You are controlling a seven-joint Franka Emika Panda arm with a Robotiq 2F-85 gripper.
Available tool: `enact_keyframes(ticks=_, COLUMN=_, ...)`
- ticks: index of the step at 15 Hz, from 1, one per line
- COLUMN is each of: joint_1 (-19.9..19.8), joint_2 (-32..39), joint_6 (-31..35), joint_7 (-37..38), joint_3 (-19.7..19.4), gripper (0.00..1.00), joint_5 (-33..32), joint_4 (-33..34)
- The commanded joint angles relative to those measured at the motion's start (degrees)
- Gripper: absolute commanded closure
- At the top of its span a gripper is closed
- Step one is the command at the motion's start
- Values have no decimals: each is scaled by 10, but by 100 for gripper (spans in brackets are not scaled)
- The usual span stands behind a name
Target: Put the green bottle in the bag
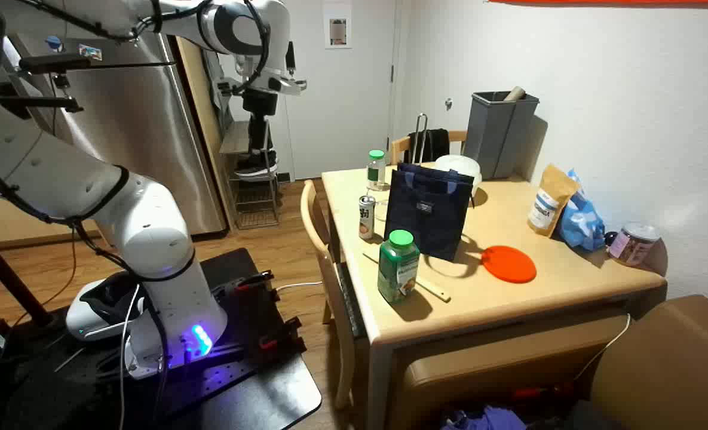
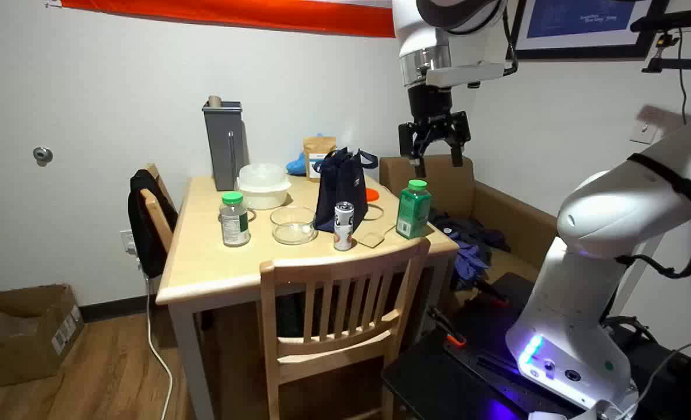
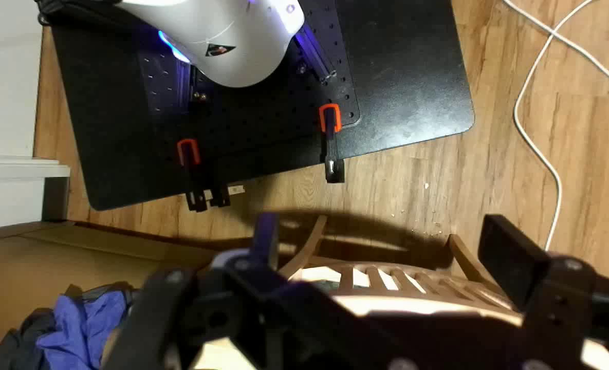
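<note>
The green bottle stands upright near the table corner, with a bright green cap and a paler label; it also shows in an exterior view. The dark navy bag stands upright behind it with its handles up; it also shows in an exterior view. My gripper is open and empty, high up and pointing down. In an exterior view the gripper hangs off the table on the robot's side, apart from bottle and bag. In the wrist view the gripper's fingers are wide apart; the bag is out of view there.
A chair stands at the table's robot-side edge. A can, a clear green-capped jar, a glass bowl and a spatula lie around the bag. A red disc and a grey container are farther off.
</note>
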Motion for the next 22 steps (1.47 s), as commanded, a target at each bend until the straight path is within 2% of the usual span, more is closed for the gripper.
enact_keyframes(ticks=1, joint_1=0, joint_2=0, joint_6=-1, joint_7=0, joint_3=0, gripper=0, joint_5=0, joint_4=1)
enact_keyframes(ticks=8, joint_1=-34, joint_2=50, joint_6=63, joint_7=70, joint_3=-4, gripper=0, joint_5=27, joint_4=11)
enact_keyframes(ticks=13, joint_1=-55, joint_2=111, joint_6=124, joint_7=147, joint_3=-15, gripper=0, joint_5=13, joint_4=23)
enact_keyframes(ticks=18, joint_1=-74, joint_2=159, joint_6=167, joint_7=192, joint_3=-53, gripper=0, joint_5=-5, joint_4=40)
enact_keyframes(ticks=22, joint_1=-96, joint_2=167, joint_6=205, joint_7=224, joint_3=-102, gripper=0, joint_5=5, joint_4=37)
